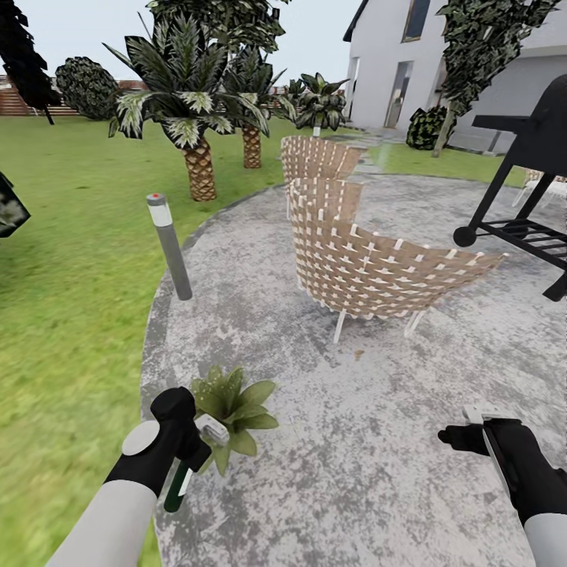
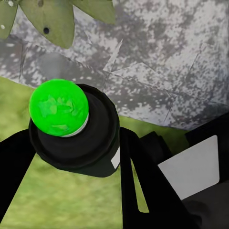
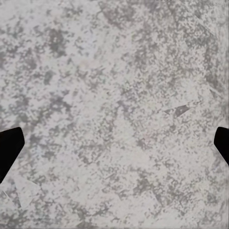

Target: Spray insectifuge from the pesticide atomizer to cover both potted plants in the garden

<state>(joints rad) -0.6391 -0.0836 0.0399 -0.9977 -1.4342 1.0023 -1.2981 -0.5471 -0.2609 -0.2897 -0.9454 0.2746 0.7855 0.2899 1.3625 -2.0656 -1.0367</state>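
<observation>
My left gripper [image 1: 197,442] is shut on the pesticide atomizer [image 1: 178,482], a slim dark green bottle that hangs below the hand at the patio's left edge. In the left wrist view the atomizer [image 2: 93,143] appears end-on with a bright green tip, held between two black fingers [image 2: 143,181]. A potted plant [image 1: 236,405], a low rosette of broad green leaves, sits just right of and beyond that hand, and its leaves [image 2: 52,16] reach into the wrist view. My right gripper [image 1: 471,429] hovers open over bare paving, with its fingertips [image 3: 9,149] far apart.
Two woven wicker chairs [image 1: 370,264] stand mid-patio ahead. A grey bollard light [image 1: 169,244] leans at the lawn edge, and a black grill [image 1: 528,173] is at the right. Palms [image 1: 193,102] and a white house [image 1: 441,63] lie beyond, with lawn [image 1: 71,315] to the left.
</observation>
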